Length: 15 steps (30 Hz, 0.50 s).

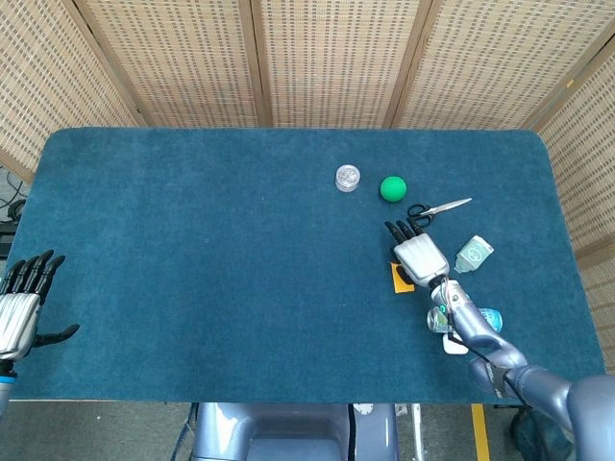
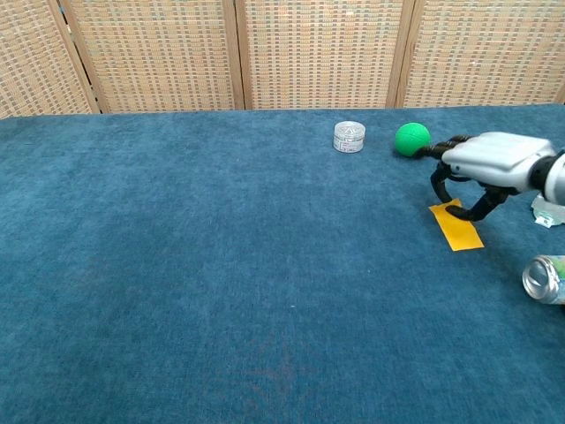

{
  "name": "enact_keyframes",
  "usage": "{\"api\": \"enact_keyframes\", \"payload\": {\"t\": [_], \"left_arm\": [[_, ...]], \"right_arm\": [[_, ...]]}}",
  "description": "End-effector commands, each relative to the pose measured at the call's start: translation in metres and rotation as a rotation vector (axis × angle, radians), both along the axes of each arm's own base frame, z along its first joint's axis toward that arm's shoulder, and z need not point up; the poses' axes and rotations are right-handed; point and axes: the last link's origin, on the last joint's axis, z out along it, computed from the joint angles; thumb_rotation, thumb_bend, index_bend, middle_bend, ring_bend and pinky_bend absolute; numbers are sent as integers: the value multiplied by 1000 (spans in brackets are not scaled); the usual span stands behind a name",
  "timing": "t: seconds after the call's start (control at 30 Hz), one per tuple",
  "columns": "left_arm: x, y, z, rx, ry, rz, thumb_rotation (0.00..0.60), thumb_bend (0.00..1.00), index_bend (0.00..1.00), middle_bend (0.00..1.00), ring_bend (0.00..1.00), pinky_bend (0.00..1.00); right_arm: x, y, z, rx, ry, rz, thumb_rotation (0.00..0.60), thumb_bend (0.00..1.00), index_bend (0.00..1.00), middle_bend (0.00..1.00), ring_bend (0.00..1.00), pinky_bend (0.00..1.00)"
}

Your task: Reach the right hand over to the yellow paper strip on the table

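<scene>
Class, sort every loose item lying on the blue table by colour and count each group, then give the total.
Green: 1, round green ball
Yellow: 1, flat yellow paper strip
Clear or pale: 3, small clear round jar, pale plastic packet, white object by the can
Metal: 2, black-handled scissors, tipped drinks can
Total: 7

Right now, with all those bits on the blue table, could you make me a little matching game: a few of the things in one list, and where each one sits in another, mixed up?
Things:
1. yellow paper strip
2. green ball
3. scissors
4. left hand

Places:
A. at the table's near left edge, far from everything else
B. just right of the small clear jar
C. on the cloth under the right hand
D. beyond the right hand, to the right of the ball

Pairs: 1-C, 2-B, 3-D, 4-A
</scene>
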Motion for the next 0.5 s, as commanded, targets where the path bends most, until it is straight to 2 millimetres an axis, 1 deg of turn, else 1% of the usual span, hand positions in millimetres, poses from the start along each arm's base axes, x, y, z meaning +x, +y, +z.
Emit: {"api": "enact_keyframes", "payload": {"t": [0.03,0.13,0.23,0.33,0.43,0.5], "left_arm": [[0,-1,0,0,1,-2,600,0,0,0,0,0],[1,-1,0,0,2,-4,600,0,0,0,0,0],[2,-3,-1,0,3,-8,600,0,0,0,0,0],[2,-4,-2,-3,5,-13,600,0,0,0,0,0],[3,-5,-2,-3,6,-18,600,0,0,0,0,0],[3,-6,-1,-1,5,-20,600,0,0,0,0,0]], "right_arm": [[2,37,37,3,-121,93,600,569,665,43,0,0],[4,63,56,18,-181,166,600,569,666,50,0,0],[4,99,76,43,-230,270,600,569,665,67,0,0],[4,128,93,47,-278,378,600,569,666,78,0,0],[1,145,105,14,-291,455,600,569,666,84,0,0],[-2,149,112,-37,-284,483,600,565,649,86,0,0]]}}
